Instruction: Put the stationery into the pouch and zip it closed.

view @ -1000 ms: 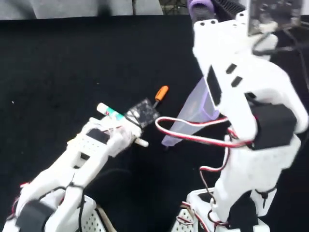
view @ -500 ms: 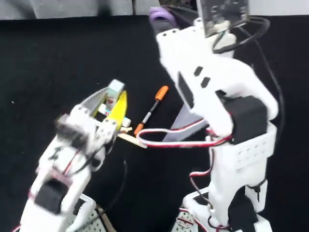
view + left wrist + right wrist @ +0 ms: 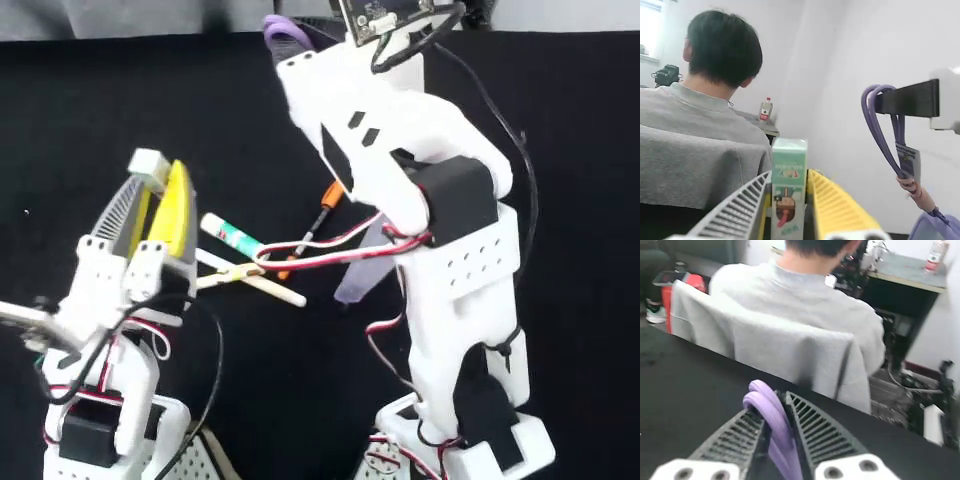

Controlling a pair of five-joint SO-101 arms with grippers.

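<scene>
The left pincer is shut on a small green box. The box is held upright, high above the table, and its lower end is covered by the pincer.

The right pincer is closed tight on the purple strap of the pouch, which is hung below it. Most of the pouch is hidden behind the right arm, and a pale purple piece is seen beside the pen. Whether its zip is open cannot be told.

An orange pen, a white tube and a pale wooden thing are laid close together on the black table between the two arms. The pen is crossed by a red and white wire. What the wooden thing is cannot be made out.

Behind the table a grey cloth is draped over a chair. A white wall and a desk with a bottle on it are seen farther back.
</scene>
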